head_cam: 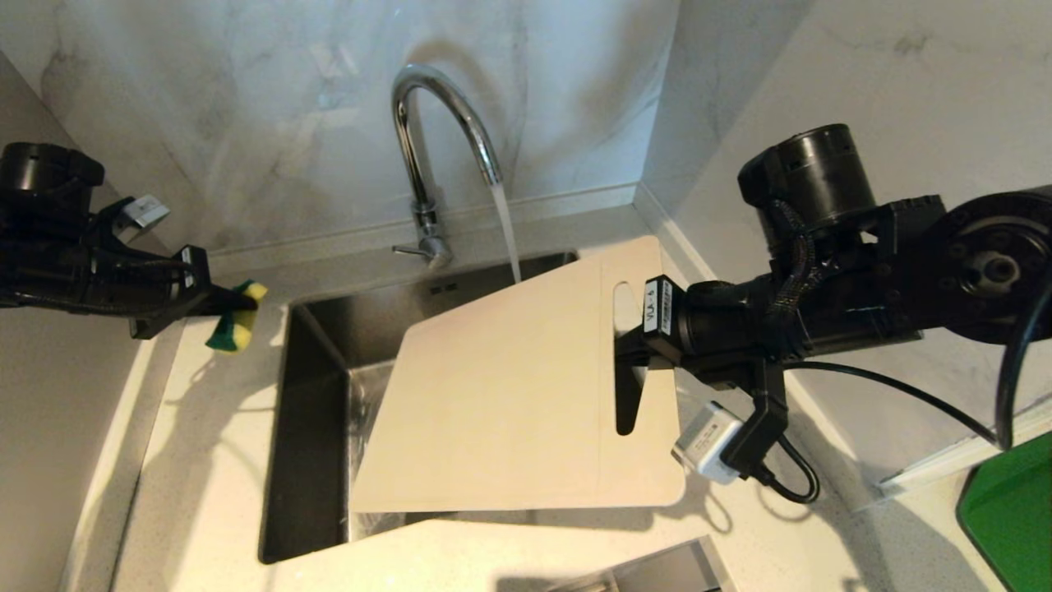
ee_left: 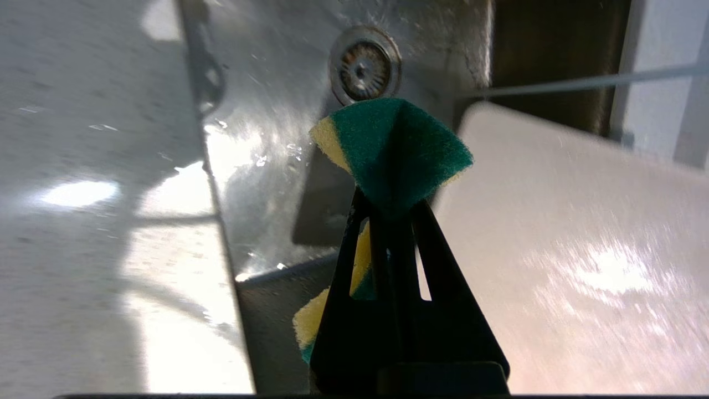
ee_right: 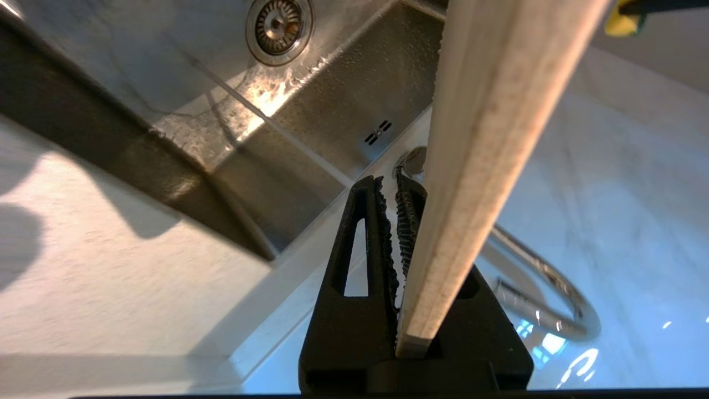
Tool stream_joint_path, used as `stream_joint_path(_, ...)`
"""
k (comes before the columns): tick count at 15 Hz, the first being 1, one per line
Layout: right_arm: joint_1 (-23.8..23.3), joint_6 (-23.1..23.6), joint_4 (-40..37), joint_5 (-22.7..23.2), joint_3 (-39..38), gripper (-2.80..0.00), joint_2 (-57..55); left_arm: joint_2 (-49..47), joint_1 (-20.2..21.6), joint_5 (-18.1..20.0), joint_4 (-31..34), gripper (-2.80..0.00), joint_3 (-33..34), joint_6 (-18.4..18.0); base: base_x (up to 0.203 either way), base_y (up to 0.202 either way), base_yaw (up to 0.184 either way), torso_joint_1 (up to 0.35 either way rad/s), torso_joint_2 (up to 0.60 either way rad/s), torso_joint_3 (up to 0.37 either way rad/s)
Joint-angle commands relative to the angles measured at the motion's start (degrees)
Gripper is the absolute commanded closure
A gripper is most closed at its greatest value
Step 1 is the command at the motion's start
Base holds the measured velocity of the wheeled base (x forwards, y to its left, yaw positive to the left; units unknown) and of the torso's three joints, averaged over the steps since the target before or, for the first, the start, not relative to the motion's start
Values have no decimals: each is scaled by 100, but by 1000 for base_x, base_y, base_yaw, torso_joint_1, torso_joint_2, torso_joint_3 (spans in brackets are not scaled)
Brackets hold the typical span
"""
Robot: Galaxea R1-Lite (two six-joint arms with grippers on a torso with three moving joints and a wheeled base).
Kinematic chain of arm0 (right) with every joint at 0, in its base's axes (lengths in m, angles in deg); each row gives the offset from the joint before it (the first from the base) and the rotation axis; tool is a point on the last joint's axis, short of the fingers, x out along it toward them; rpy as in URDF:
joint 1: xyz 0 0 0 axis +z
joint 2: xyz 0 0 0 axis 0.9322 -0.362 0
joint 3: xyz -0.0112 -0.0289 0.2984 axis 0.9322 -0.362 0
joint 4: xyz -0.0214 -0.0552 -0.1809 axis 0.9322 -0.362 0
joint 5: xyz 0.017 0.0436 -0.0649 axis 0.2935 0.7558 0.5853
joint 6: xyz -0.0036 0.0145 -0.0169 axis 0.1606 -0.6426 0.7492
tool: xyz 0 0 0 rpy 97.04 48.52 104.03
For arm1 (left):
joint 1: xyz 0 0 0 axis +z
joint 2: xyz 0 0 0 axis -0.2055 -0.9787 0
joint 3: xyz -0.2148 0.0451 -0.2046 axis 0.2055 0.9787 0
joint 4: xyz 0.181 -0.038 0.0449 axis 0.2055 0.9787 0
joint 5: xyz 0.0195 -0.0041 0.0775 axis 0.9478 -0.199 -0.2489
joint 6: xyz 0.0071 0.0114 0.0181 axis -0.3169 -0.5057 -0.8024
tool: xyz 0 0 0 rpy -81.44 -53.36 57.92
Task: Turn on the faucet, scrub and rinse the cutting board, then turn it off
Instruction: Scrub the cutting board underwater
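The chrome faucet [head_cam: 427, 164] is running, and its stream [head_cam: 507, 234] drops to the far edge of the cutting board [head_cam: 509, 395]. The pale board hangs tilted over the sink [head_cam: 312, 411]. My right gripper [head_cam: 629, 358] is shut on the board's edge by the handle slot; in the right wrist view the board [ee_right: 482, 138] runs edge-on through the gripper [ee_right: 396, 185]. My left gripper [head_cam: 234, 302] hovers over the left counter, shut on a green-and-yellow sponge [head_cam: 234, 327]. In the left wrist view the sponge [ee_left: 393, 147] bulges from the gripper [ee_left: 390, 202] beside the board [ee_left: 554, 249].
The sink's drain [ee_left: 363, 69] shows just beyond the sponge in the left wrist view. A dark green tray [head_cam: 1011, 510] sits at the right edge of the counter. Marble walls close in behind the faucet and along the right. My right arm [head_cam: 822, 304] reaches in from the right.
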Motion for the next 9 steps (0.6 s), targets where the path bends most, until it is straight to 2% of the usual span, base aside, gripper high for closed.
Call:
stream_joint_path(1,-1,187,-5,18,298,0,-552,8,-44,11,13,0,24,21,0,0,0,0,0,0)
stream_joint_path(4,-18,183,294,22,397,0,-819,-4,-44,11,-3,0,15,21,0,0,0,0,0,0)
stream_joint_path(9,-20,242,332,19,785,0,-1181,-12,-44,11,-4,0,24,21,0,0,0,0,0,0)
